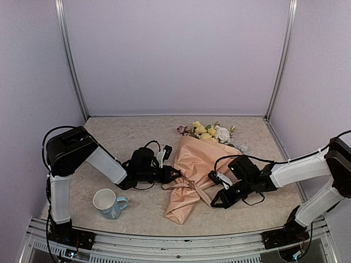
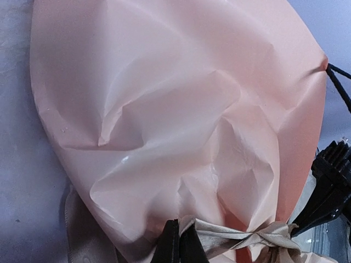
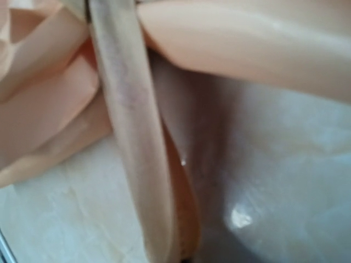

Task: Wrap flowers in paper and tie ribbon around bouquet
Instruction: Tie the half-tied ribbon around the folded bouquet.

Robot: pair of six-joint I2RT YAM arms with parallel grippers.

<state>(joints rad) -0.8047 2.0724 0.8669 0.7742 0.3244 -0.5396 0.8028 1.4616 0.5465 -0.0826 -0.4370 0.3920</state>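
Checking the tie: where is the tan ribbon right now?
Near the centre of the top view, the flat tan satin ribbon is tied round the narrow waist of the peach paper cone, between the left gripper and the right gripper.

Both arms are folded in low toward the bouquet [image 1: 193,159], one from each side. On the left arm [image 1: 107,164], the shoulder block sits high, well off to the bouquet's left. Its white forearm slopes down to the right and the wrist is roughly level. The left gripper [image 1: 176,174] is right against the bouquet's left edge at the narrow waist, fingers [image 2: 174,246] pinched fully together on the ribbon [image 2: 258,236] next to the knot. The right arm [image 1: 299,169] kinda mirrors it: elbow out right, forearm reaching left, right gripper [image 1: 215,200] low beside the bouquet's lower right flank. Its jaws are closed too, with a ribbon strand running straight into them.
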